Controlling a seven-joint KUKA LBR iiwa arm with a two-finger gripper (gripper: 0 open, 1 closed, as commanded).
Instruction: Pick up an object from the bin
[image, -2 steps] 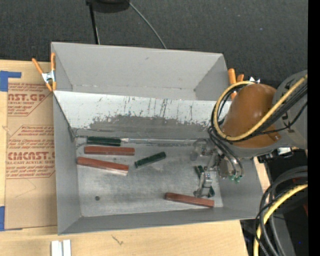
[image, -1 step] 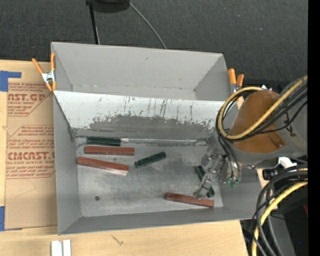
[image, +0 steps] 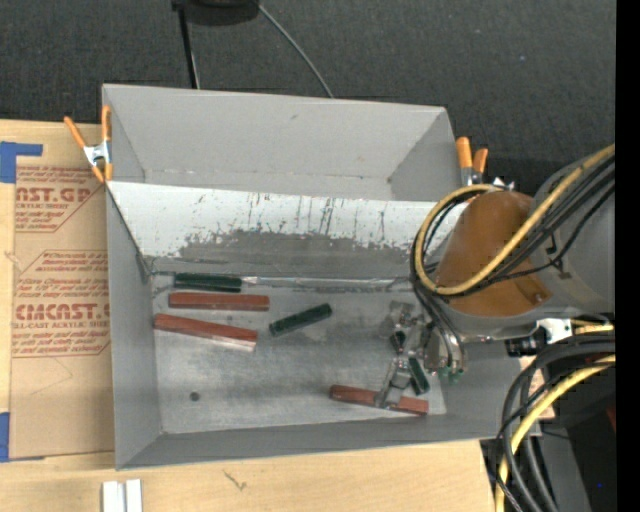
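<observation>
Reddish-brown flat stick (image: 352, 395) at five o'clock in the grey metal bin (image: 250, 395) lies right at the tip of the tool (image: 403, 378), whose opening and hold I cannot tell.

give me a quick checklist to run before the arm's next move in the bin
1. gripper over a target: ok, it is above the red-brown stick at the bin's lower right.
2. target free of neighbours: not ok, a dark green stick lies right beside it.
3. target lying flat on the floor: ok.
4. room by the near wall: not ok, the stick lies close along it.
5. stick gripped: cannot tell.
</observation>
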